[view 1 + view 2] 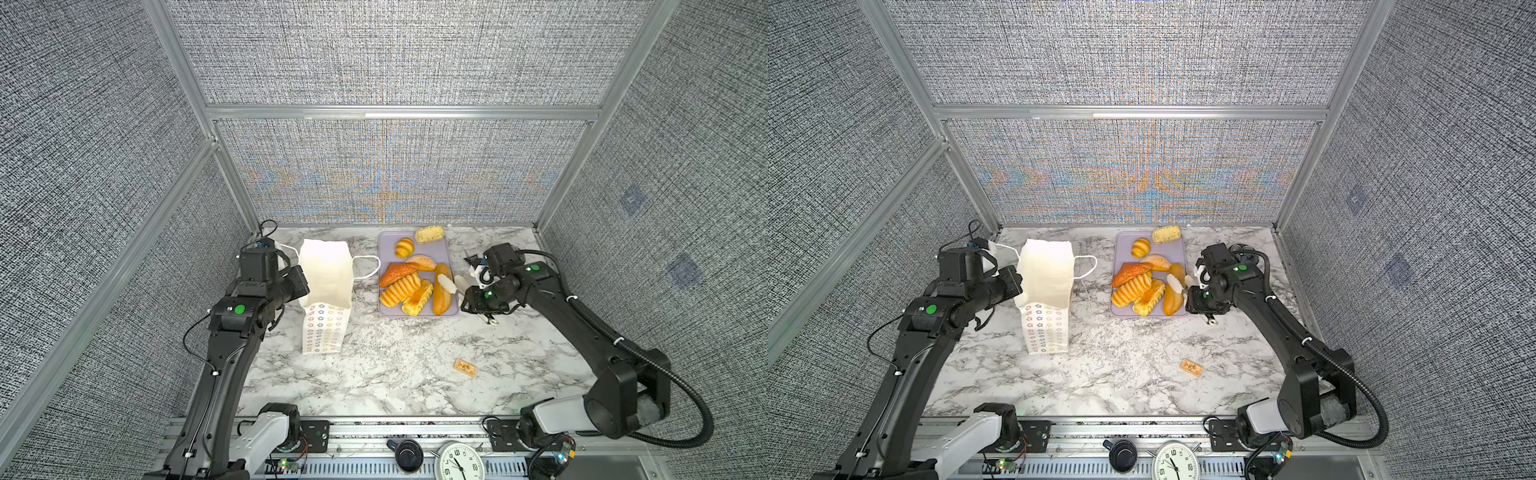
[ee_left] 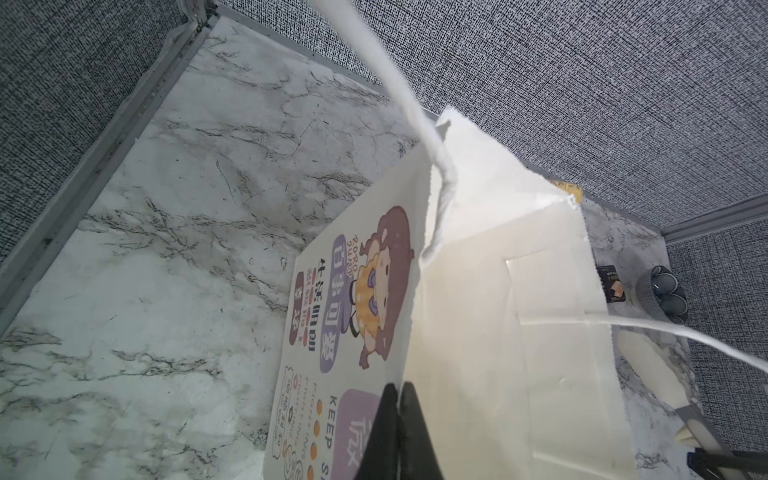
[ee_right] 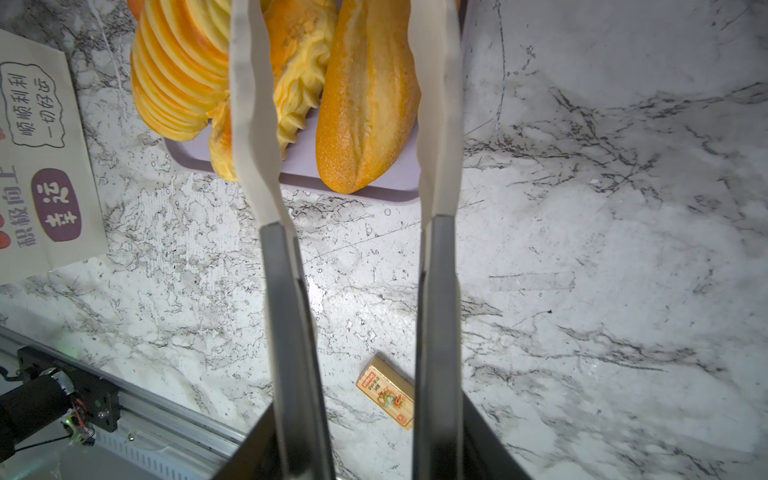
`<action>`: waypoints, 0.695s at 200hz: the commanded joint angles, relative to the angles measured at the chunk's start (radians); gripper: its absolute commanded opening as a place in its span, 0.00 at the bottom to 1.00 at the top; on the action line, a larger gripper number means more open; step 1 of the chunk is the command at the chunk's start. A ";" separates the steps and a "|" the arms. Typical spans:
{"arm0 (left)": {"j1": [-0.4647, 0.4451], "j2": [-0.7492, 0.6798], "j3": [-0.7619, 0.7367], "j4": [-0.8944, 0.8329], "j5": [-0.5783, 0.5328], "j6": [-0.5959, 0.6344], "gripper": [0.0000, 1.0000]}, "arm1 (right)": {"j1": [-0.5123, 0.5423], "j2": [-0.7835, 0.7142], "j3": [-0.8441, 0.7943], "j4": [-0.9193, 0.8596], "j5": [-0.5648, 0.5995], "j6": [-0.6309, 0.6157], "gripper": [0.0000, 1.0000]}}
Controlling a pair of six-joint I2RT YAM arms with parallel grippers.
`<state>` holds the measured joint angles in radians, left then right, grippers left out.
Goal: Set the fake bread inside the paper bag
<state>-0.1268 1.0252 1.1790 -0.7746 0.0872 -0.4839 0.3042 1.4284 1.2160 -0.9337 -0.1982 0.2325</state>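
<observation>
Left pincer pinching paper bag, right pincer parted above long roll

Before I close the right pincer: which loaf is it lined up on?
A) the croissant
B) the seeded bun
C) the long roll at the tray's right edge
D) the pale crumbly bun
C: the open right pincer has one finger on each side of the long roll in the right wrist view, and the roll lies on the tray.
</observation>
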 commanded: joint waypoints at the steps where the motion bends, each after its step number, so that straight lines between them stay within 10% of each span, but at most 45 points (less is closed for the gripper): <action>1: 0.001 0.010 -0.008 0.040 0.028 -0.018 0.00 | -0.005 0.016 0.002 0.004 -0.005 -0.011 0.50; 139: 0.001 0.040 -0.006 0.076 0.053 0.009 0.00 | -0.012 0.147 0.037 0.041 0.008 0.009 0.59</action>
<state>-0.1265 1.0622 1.1595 -0.7269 0.1329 -0.4976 0.2928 1.5639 1.2366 -0.9066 -0.1909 0.2340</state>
